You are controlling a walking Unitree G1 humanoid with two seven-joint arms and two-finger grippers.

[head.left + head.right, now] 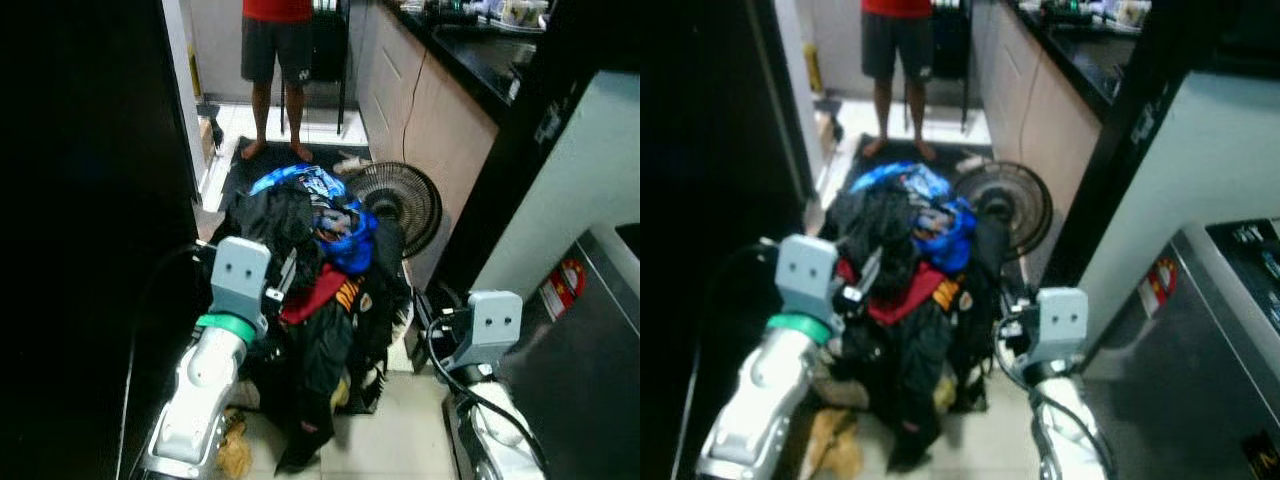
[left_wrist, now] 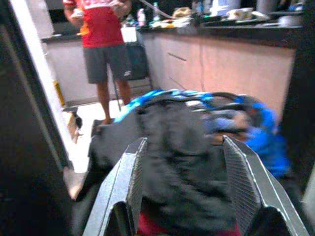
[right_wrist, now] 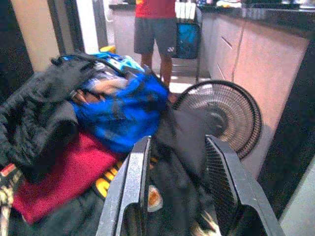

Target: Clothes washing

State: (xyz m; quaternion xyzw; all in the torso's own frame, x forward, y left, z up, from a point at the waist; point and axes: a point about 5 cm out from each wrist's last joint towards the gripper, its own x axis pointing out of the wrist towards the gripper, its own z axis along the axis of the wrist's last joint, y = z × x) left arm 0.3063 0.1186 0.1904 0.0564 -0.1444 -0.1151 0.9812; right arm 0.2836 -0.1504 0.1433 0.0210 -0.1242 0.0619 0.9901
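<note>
A heap of clothes stands on the floor in front of me. It has a blue garment on top, a red one in the middle and dark ones hanging down the front. My left gripper is at the heap's left side, open, with a black garment lying beyond its fingers. At the heap's right side my right gripper is also open, with dark cloth beyond its fingers. The grey washing machine stands at the right.
A floor fan stands just behind the heap on the right. A person in a red shirt stands at the far end of the narrow kitchen. A counter runs along the right and a dark wall along the left.
</note>
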